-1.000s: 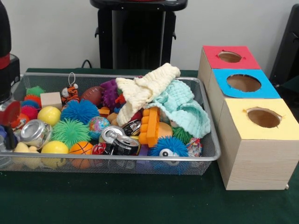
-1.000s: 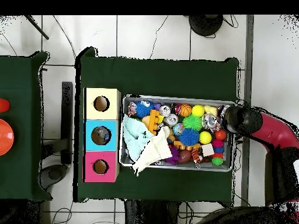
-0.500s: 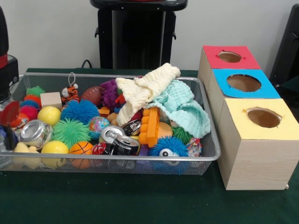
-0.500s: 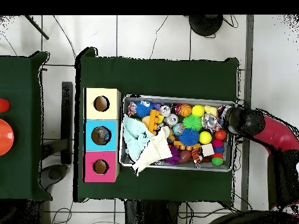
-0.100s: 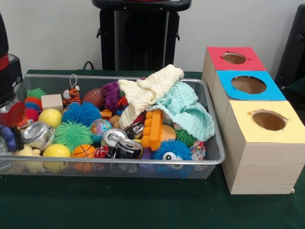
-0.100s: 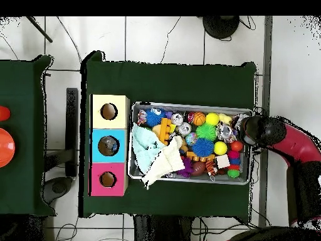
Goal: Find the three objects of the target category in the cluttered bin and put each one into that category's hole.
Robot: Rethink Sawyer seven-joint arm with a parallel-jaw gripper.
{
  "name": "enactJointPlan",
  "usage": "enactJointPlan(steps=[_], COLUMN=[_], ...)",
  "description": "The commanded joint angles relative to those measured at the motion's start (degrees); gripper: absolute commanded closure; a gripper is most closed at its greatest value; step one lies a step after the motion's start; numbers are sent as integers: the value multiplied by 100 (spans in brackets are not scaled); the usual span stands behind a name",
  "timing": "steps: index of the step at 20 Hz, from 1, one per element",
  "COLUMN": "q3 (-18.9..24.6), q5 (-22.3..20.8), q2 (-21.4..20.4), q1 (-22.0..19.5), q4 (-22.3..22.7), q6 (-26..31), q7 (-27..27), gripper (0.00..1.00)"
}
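Silver wire-mesh bin, heaped with toys, sits on the green table cloth, and the red and black arm's gripper hangs low over its end, farthest from the boxes. From where I stand I cannot tell how wide it is open, or whether it has hold of anything. Right beside it lies a crushed silver drink can, touching a spiky green rubber ball and a smooth yellow ball. If cans are the wanted sort, I'd say this is the one to go for: come straight down on it, grip across its body, and lift clear so the neighbouring balls don't ride up with it. Counting outward, I make out at least three cans, the others bunched against the near wall mid-bin. There are two yellow balls, one small orange basketball, one brown toy football, one wooden cube, and two knitted cloths, a cream one draped over a mint one, which may hide more. Beyond the bin stand three wooden boxes, each with one round hole: the red-topped box, the blue-topped box and the yellow-topped box.
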Motion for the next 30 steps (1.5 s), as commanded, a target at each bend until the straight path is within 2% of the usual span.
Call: enactJointPlan(steps=[1,5,9,12,17,26,30], q3=[594,389,473,539,432,-300,-586], q5=[478,393,735,908,1045,775,617], q2=[451,298,327,330,276,-75,-99], q1=[-116,159,88,36,111,690,903], q4=[808,860,1298,1567,1672,930,260], q6=[1183,1049,956,628,588,1317,1517], q7=[-593,-234,99,251,311,452,441], gripper=[0,0,0,0,0,0,0])
